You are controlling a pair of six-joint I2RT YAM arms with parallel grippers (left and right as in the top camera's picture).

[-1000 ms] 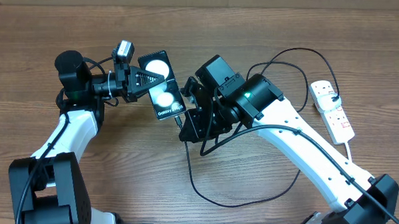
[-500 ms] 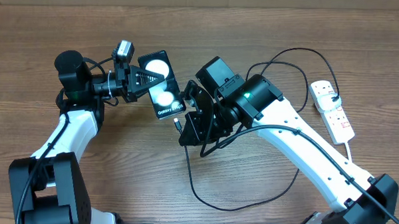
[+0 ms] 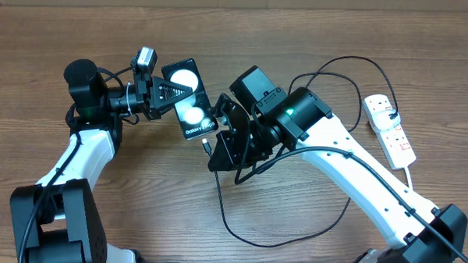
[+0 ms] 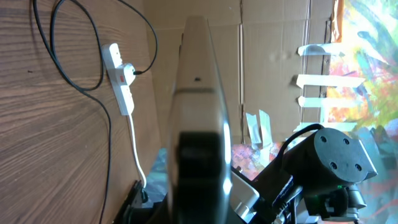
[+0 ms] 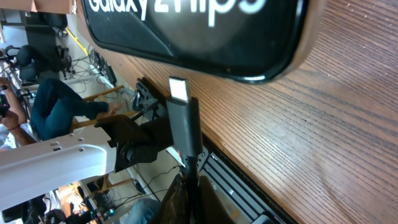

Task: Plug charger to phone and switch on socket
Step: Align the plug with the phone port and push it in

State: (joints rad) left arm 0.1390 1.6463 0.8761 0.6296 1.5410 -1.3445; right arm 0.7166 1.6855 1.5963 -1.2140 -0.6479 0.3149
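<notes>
Phone (image 3: 190, 100) clamped in left gripper (image 3: 171, 93) left of centre, charger (image 5: 184, 124) tip pinched in closed right gripper (image 3: 214, 150) just beside phone's near end, socket (image 3: 390, 129) lying well apart at right.

Glossy black face on the phone (image 3: 190, 103), bright with reflections. Matt brown wood grain across the table (image 3: 162, 191). Smooth white plastic on the socket (image 3: 397, 141) at three o'clock. Matt black plastic on the charger (image 5: 185, 127), bare metal at its tip.
</notes>
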